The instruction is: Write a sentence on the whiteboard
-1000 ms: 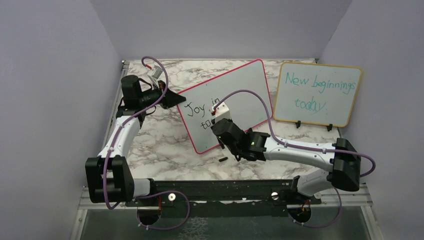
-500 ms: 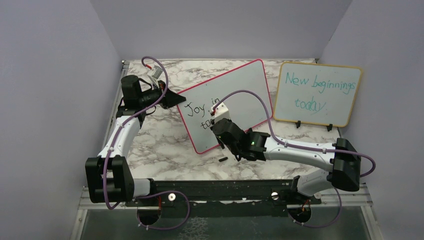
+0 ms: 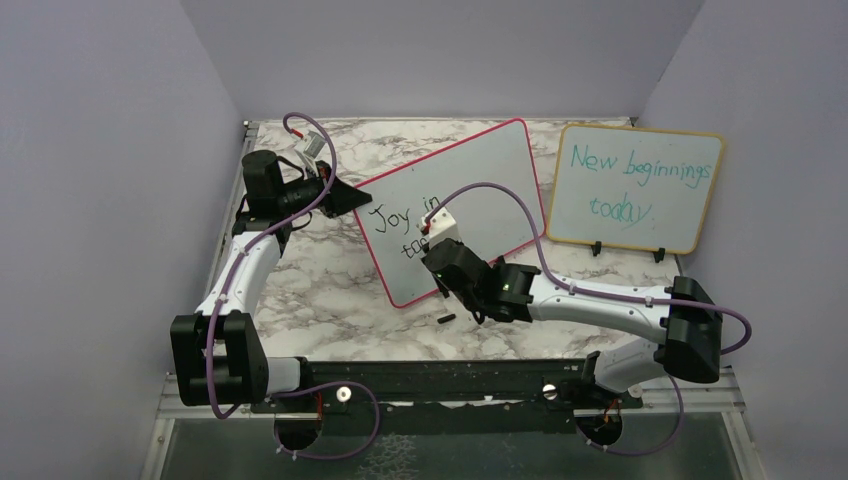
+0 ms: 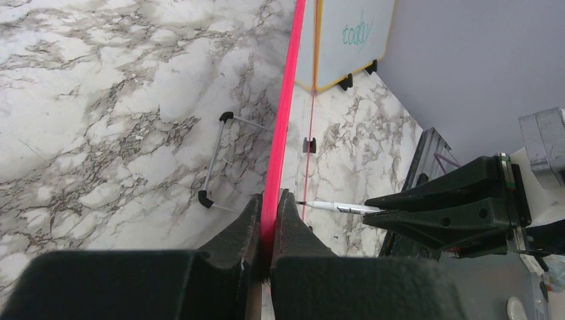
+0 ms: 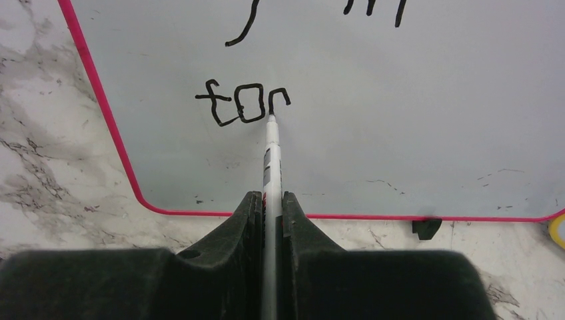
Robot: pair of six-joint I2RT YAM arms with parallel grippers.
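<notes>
Whiteboard: red-pink frame, propped mid-table; sentence so far reads "Joy in", then "to" and a part-formed letter. My left gripper pinches its frame edge; my right gripper clamps the marker, tip on the board

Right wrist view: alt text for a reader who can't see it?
The right gripper, shut on a slim white marker, holds its tip against the red-framed white whiteboard, partway through a second line of black handwriting starting "to". Grey-veined marble tabletop borders the board.
</notes>
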